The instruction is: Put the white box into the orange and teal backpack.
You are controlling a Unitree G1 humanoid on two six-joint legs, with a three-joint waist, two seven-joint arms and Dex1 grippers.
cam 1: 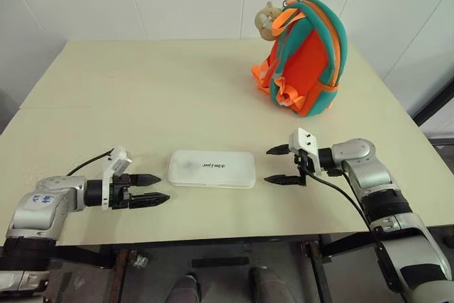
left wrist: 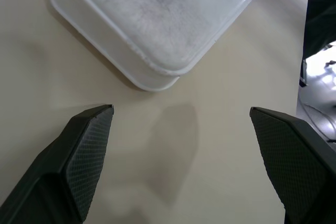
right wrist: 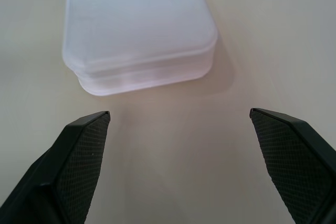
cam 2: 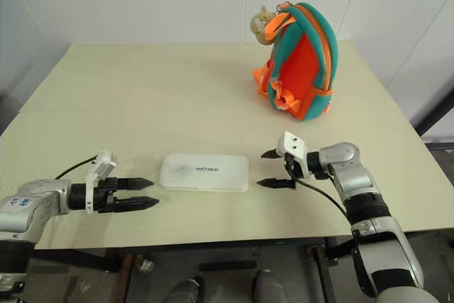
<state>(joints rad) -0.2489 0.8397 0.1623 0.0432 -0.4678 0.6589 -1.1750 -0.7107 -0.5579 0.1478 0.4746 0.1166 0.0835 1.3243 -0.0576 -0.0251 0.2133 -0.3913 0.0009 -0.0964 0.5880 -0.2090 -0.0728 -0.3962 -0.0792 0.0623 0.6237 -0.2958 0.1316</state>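
Both hands, L (cam 1: 157,189) and R (cam 1: 278,164), spread apart, flank white box (cam 1: 212,169) on bench (cam 1: 142,90). Risk: uneven squeeze could skid the slick case away; backpack (cam 1: 305,54) stands well apart.

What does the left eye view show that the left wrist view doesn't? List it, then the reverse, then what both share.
Left eye view alone: the orange and teal backpack standing at the table's far right with a tan plush toy at its top, the right gripper open beside the white box's right end, and the box's full length.

Left wrist view alone: a close look at the box's near rounded corner, apart from the fingertips.

Both: the white box flat on the table, and the open left gripper.
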